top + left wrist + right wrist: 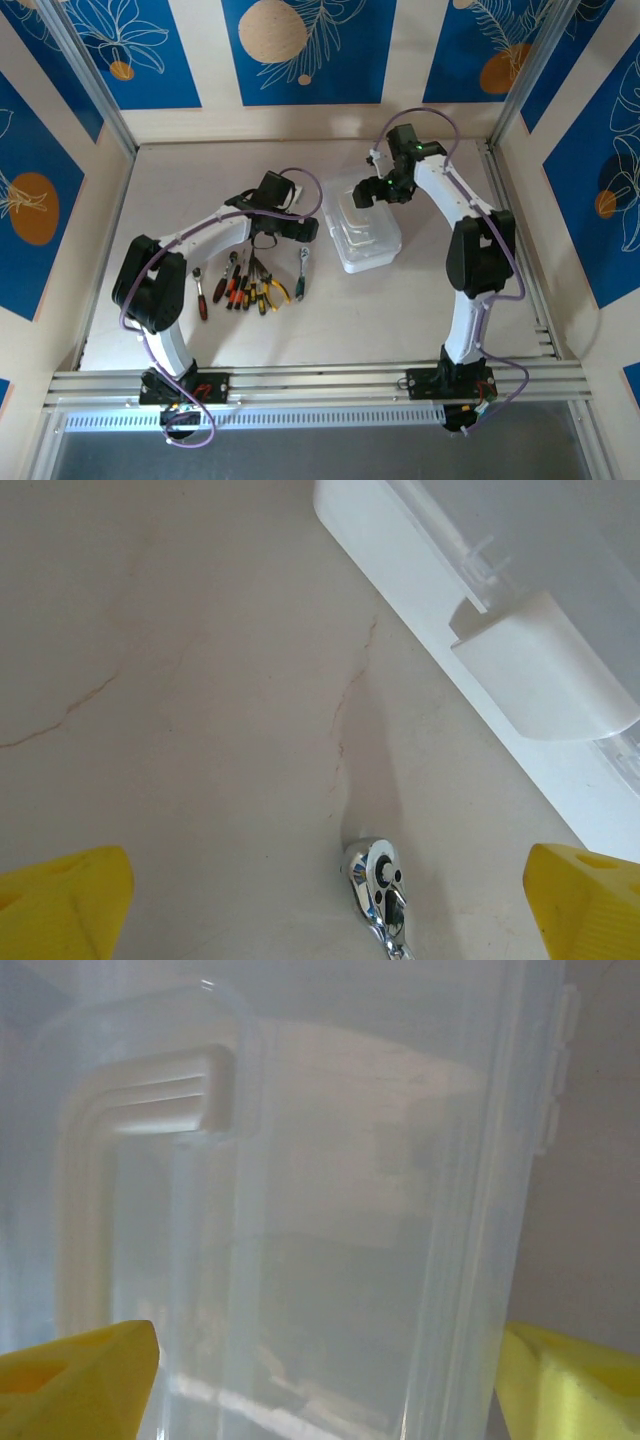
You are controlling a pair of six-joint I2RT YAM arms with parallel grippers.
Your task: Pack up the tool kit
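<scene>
Pale, faintly veined table (400, 320) runs out to metal rails on both sides and a double rail (320, 378) at the near edge, with bare surface in front of the tools and behind the case. From above, the translucent white case (368, 238) lies right of centre. To its left lies a row of hand tools: a red-handled screwdriver (201, 295), yellow-handled pliers (273, 292) and a metal ratchet (300, 262) nearest the case, apart from it. The left wrist camera adds close detail: the ratchet's chromed head lies on the table between the fingers of the left gripper (322, 908), and the case's long edge with a white latch tab (540, 665) crosses the upper right corner, a strip of clear table between it and the ratchet. That gripper is spread to its widest and holds nothing. The right wrist camera looks down onto the case, its moulded handle (150, 1095) at upper left. The right gripper (325, 1385) stands spread wide, one yellow finger (80, 1380) over the case's lid, the other by its edge; whether they touch it cannot be told.
</scene>
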